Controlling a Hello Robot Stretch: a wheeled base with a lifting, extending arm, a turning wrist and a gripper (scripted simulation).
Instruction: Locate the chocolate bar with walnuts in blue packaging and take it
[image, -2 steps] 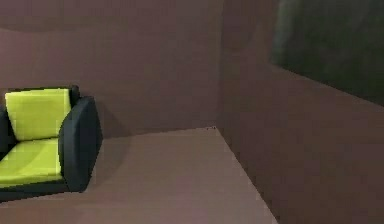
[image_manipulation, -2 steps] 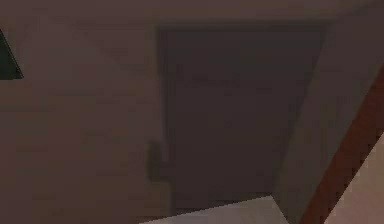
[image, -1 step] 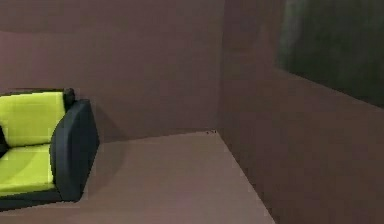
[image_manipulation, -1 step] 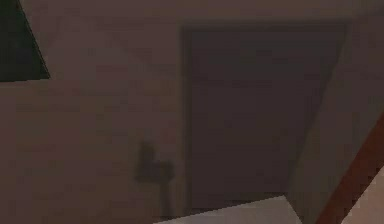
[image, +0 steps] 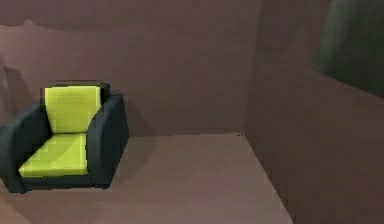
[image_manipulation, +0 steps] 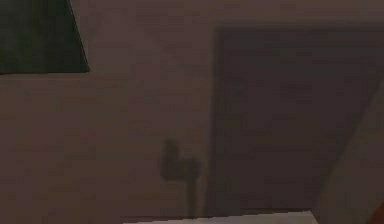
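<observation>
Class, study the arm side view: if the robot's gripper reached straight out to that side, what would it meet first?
Probably the brown wall; no furniture shows in that line, though how far off the wall stands is unclear.

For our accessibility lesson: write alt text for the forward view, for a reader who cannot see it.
A dark armchair with yellow-green cushions stands at the left by a brown wall. A dark panel sits high on the right wall.

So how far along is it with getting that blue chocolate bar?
Nothing looks done yet. In hand is the search: the forward view faces an armchair with yellow-green cushions by a wall. Finding the bar and taking it are both left.
</observation>
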